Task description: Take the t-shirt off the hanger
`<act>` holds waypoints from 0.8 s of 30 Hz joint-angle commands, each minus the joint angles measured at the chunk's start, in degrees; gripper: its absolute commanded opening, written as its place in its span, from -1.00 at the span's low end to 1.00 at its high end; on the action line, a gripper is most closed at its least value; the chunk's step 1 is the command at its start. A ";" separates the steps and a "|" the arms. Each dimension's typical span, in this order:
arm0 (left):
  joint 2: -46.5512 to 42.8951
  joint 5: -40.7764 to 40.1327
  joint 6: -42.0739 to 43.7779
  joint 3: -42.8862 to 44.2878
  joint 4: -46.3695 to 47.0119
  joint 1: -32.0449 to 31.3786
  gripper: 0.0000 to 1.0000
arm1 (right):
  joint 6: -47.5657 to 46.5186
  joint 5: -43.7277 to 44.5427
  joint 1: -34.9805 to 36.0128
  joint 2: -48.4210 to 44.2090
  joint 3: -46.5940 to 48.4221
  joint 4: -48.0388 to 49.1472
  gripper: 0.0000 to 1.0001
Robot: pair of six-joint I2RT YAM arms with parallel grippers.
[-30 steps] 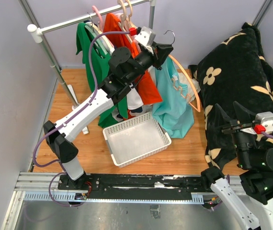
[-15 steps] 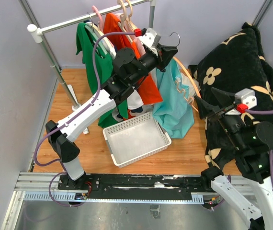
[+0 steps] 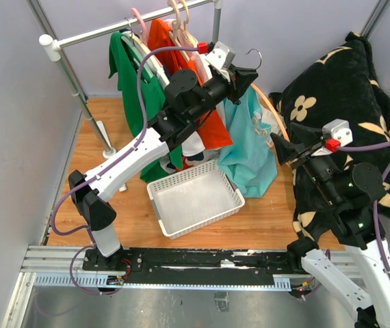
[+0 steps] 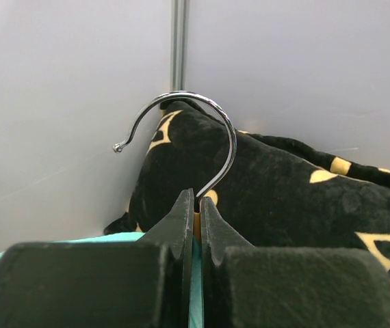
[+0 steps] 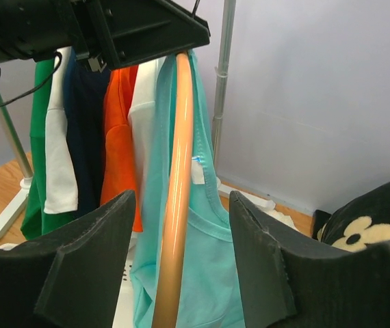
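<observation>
left gripper [image 4: 196,205] pinching hanger [image 4: 233,140] neck — right gripper [image 5: 180,205] wide, straddling hanger arm beside t-shirt [image 5: 209,263]

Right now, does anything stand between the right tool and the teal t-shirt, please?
Nothing visible does. The right tool is open, with the teal t-shirt and its orange hanger straight ahead across open air. The left tool pinches the hanger's neck higher up, out of the path.

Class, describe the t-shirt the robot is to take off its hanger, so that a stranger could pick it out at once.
Find the metal clothes rail at the back, hung with shirts. Beside it the left gripper holds a peach hanger, its hook free of the rail. The t-shirt on it is turquoise; the neighbours are green, orange and white.
</observation>
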 commanded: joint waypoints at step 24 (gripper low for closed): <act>-1.04 -0.85 0.97 2.27 3.11 -1.76 -0.99 | 1.73 4.61 0.50 0.25 -3.90 5.26 -0.85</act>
